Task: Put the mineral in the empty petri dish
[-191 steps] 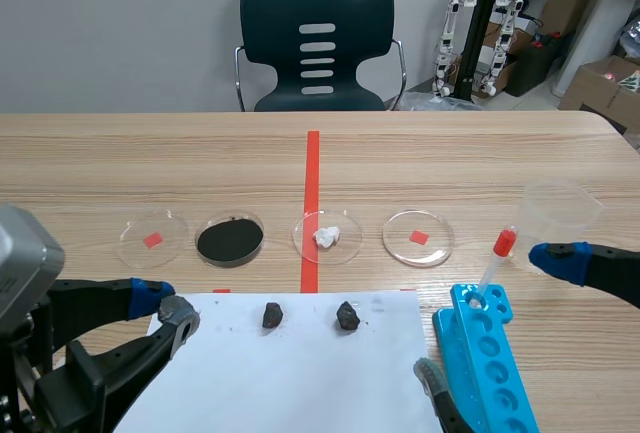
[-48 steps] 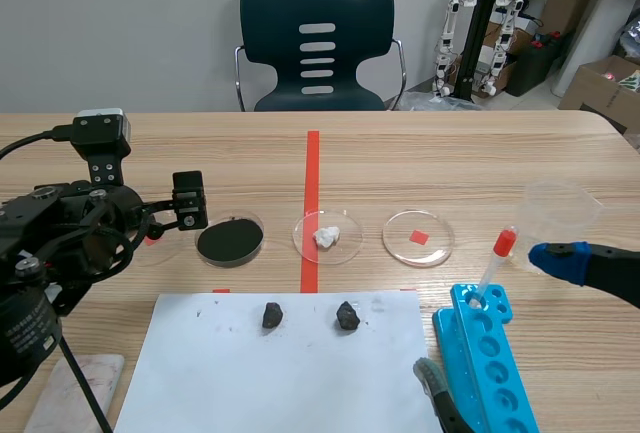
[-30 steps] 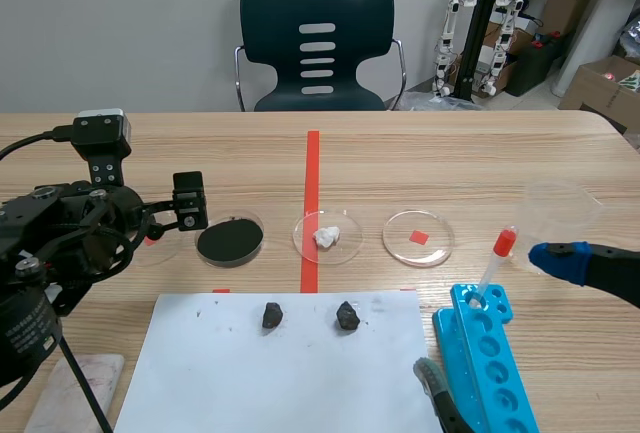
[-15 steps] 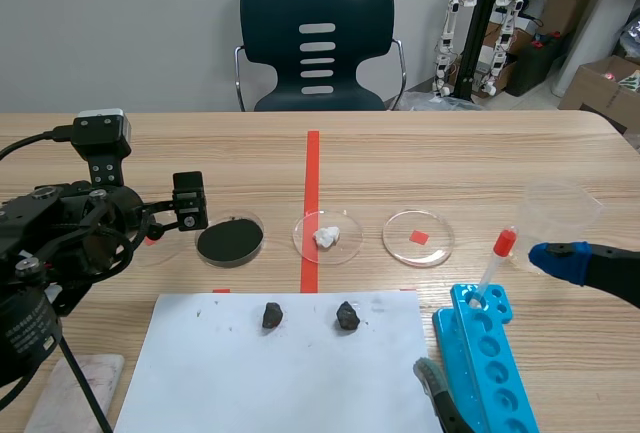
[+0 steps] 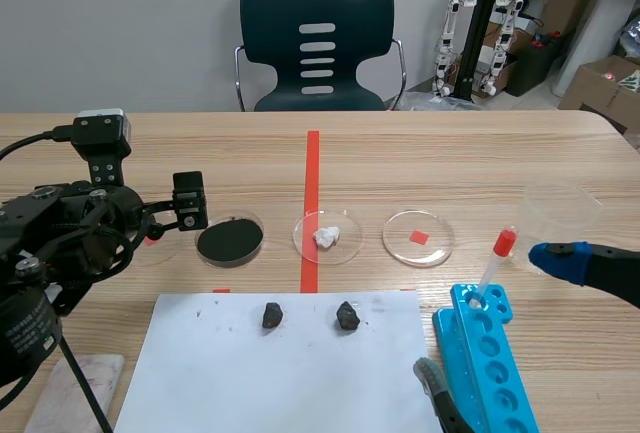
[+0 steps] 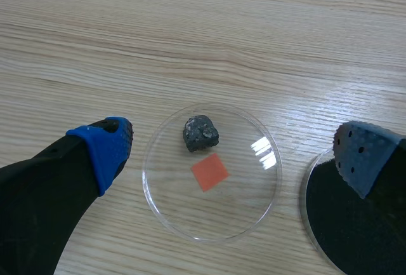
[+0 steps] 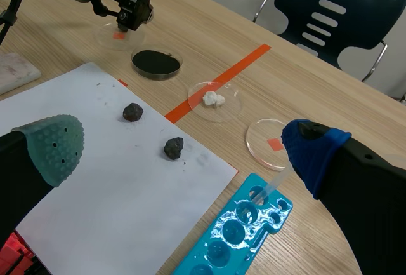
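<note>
On the wooden desk [image 5: 450, 163], a dark mineral [image 6: 201, 133] lies inside the clear petri dish [image 6: 241, 199], beside the red mark [image 6: 209, 172]. Your left gripper [image 6: 235, 150] hovers above, fingers spread and empty; your right gripper [image 7: 184, 145], fingers spread too, hangs by the blue rack [image 5: 490, 363]. The placement looks done, though the scene view hides that dish behind the arm. Two other rocks [image 5: 272, 315] sit on white paper [image 5: 280, 383].
</note>
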